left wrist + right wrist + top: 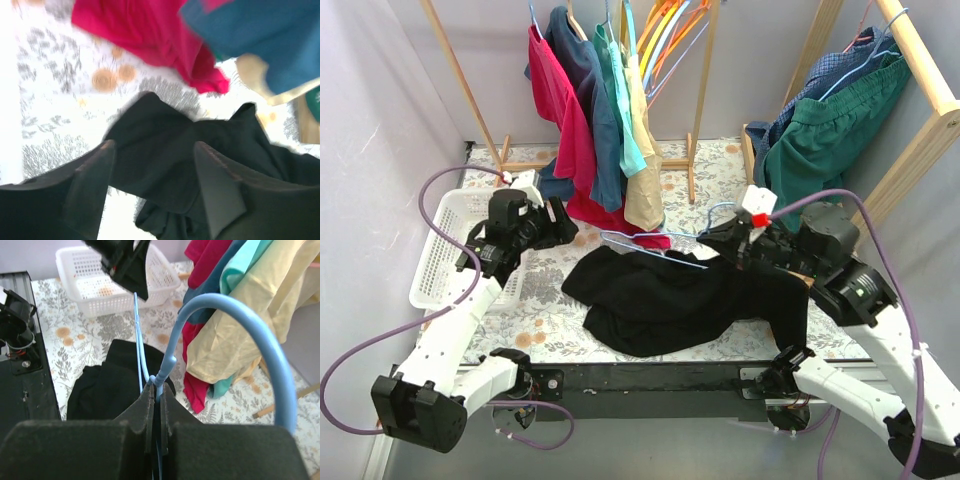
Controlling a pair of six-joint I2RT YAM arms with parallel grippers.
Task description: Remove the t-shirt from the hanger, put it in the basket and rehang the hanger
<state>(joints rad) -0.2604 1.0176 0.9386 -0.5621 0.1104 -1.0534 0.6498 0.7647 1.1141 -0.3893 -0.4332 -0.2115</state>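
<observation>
Right claw clenched on the hanger, left claw spread wide over the shirt heaped mid-frame; I judge it almost off.

This is a robot test cell dressed as a laundry corner. Plain lilac walls box in a table under a floral cloth. Wooden garment racks carry coloured clothes, a white plastic basket sits aside, and two white arms trail purple cables from a black base rail.
</observation>
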